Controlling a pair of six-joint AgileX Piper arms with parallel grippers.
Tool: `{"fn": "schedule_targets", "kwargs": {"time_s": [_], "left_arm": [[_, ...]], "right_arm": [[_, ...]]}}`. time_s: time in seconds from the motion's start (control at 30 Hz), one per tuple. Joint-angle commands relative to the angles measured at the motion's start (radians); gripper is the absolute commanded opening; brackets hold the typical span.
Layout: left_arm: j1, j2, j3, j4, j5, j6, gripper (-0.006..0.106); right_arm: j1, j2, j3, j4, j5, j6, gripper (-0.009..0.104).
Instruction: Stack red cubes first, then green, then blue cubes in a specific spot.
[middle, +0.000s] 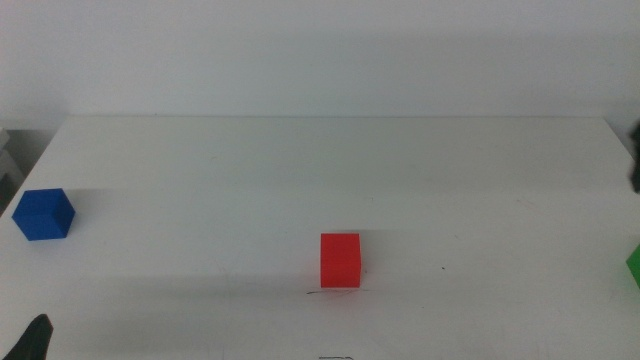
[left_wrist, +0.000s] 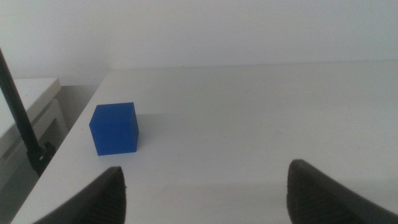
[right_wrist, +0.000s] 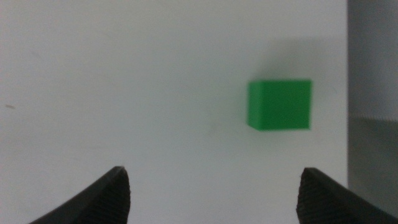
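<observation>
- Left claw (left_wrist: 205, 186): jaws spread wide, holding nothing, well above the white bench (middle: 300, 170); only a dark tip shows at the bottom left corner in the middle view.
- Blue cube (middle: 44, 214): on the bench near its left edge, ahead of the left claw, untouched.
- Red cube (middle: 340, 260): centre front of the bench, sitting on a thin dark line (middle: 315, 292).
- Green cube (right_wrist: 280, 104): at the bench's right edge.
- Right claw (right_wrist: 214, 190): jaws apart, empty, short of the green cube.

We seem to be in a lab or test bench: a bare white matte surface (middle: 250, 170) against a plain white wall (middle: 320, 50).
</observation>
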Motion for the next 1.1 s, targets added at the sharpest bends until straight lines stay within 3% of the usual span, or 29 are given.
{"fn": "schedule_targets", "kwargs": {"time_s": [0.0,0.23,0.37,0.43,0.7,0.9,1.07], "left_arm": [[-0.008,-0.025,-0.001,-0.007,-0.087,-0.006,0.086],[-0.008,-0.025,-0.001,-0.007,-0.087,-0.006,0.086],[-0.008,-0.025,-0.001,-0.007,-0.087,-0.006,0.086],[-0.008,-0.025,-0.001,-0.007,-0.087,-0.006,0.086],[-0.008,-0.025,-0.001,-0.007,-0.087,-0.006,0.086],[-0.008,-0.025,-0.001,-0.007,-0.087,-0.006,0.086],[-0.008,-0.025,-0.001,-0.007,-0.087,-0.006,0.086]], "right_arm": [[-0.075,-0.036,0.002,0.003,0.016,-0.059,0.087],[-0.199,-0.034,0.038,0.014,-0.051,-0.189,0.087],[-0.249,-0.033,0.086,0.120,-0.147,-0.315,0.087],[-0.259,-0.033,0.110,0.141,-0.190,-0.380,0.087],[-0.268,0.043,0.125,0.095,-0.237,-0.440,0.087],[-0.279,0.143,0.125,0.095,-0.249,-0.442,0.087],[-0.288,0.190,0.125,0.050,-0.253,-0.441,0.087]]}}
